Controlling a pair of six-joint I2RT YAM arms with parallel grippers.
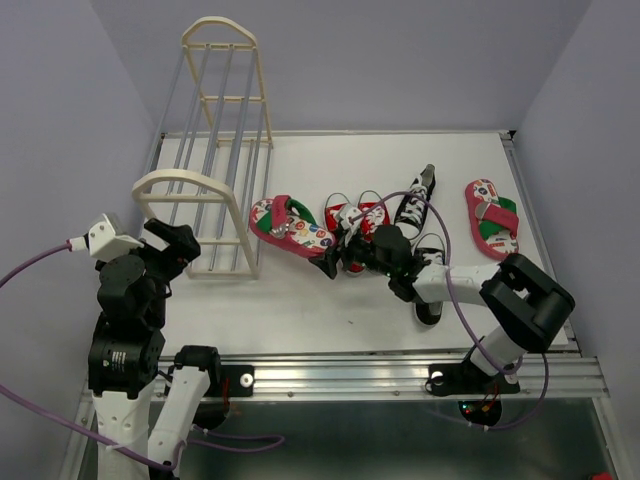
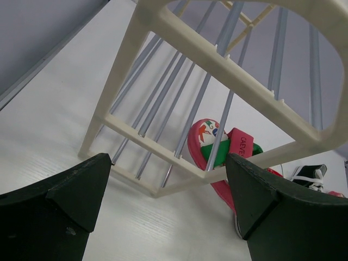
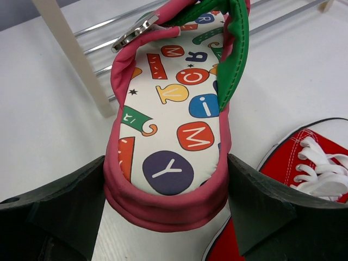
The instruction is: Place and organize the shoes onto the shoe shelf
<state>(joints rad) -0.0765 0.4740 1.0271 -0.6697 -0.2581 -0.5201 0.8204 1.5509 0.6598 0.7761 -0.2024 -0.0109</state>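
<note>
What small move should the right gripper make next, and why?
Probably move the right gripper with the flip-flop toward the shoe shelf: its fingers already hold the heel, one on each side, so the grip allows carrying it there.

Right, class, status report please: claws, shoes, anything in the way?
Left claw open, empty, facing the shelf. Right claw closed on a flip-flop's heel. No shoes on the shelf yet. Red sneaker lies beside that flip-flop.

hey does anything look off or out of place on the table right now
Yes. The shoe shelf stands upright, no shoes on it. The flip-flops are split up: one beside the rack, held in the right gripper's closed jaws, the other far right. The sneakers sit jumbled between them.
</note>
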